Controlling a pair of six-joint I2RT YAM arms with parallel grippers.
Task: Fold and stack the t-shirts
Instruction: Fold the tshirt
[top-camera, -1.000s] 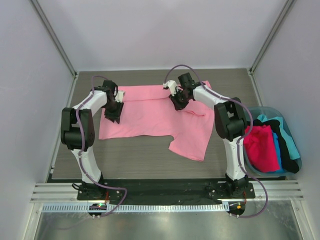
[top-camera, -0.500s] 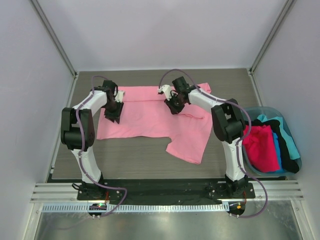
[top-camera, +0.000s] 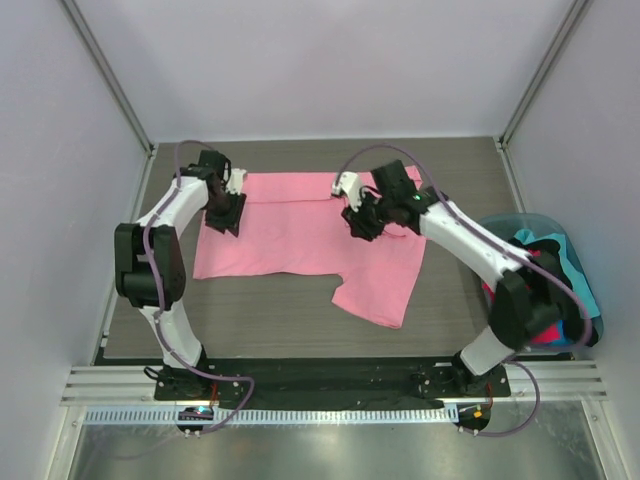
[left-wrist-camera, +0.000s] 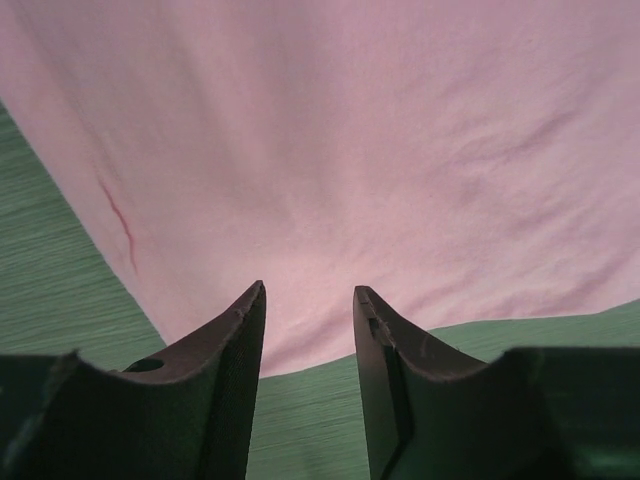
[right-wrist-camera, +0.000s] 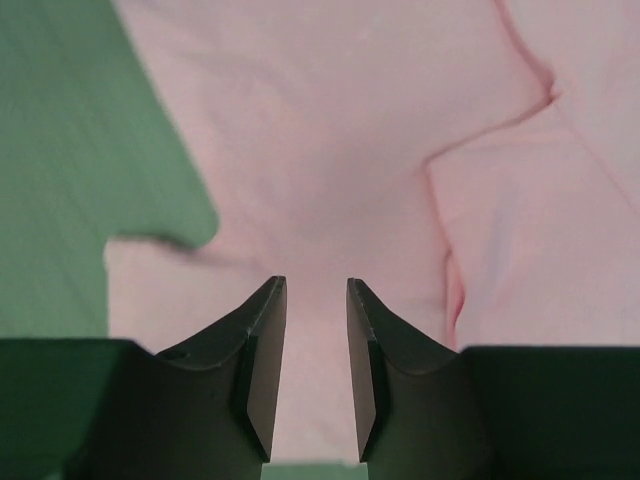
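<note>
A light pink t-shirt (top-camera: 300, 235) lies partly folded on the table, its far part doubled over, one sleeve hanging toward the front (top-camera: 375, 290). My left gripper (top-camera: 222, 212) is open and empty over the shirt's left edge; the left wrist view shows the pink cloth (left-wrist-camera: 330, 150) ahead of the fingers and bare table under them. My right gripper (top-camera: 362, 225) is open and empty above the shirt's middle right; the right wrist view shows cloth (right-wrist-camera: 320, 130) and a fold seam (right-wrist-camera: 490, 125). Hot pink, black and teal shirts (top-camera: 545, 285) lie in the tub.
A light-blue plastic tub (top-camera: 545, 222) stands at the table's right edge. White walls enclose the wooden table (top-camera: 250, 310) on three sides. A black rail runs along the near edge at the arm bases.
My right arm has swung out and its gripper rose over the shirt. My left gripper shifted slightly away. The shirt's front sleeve slid a little left.
</note>
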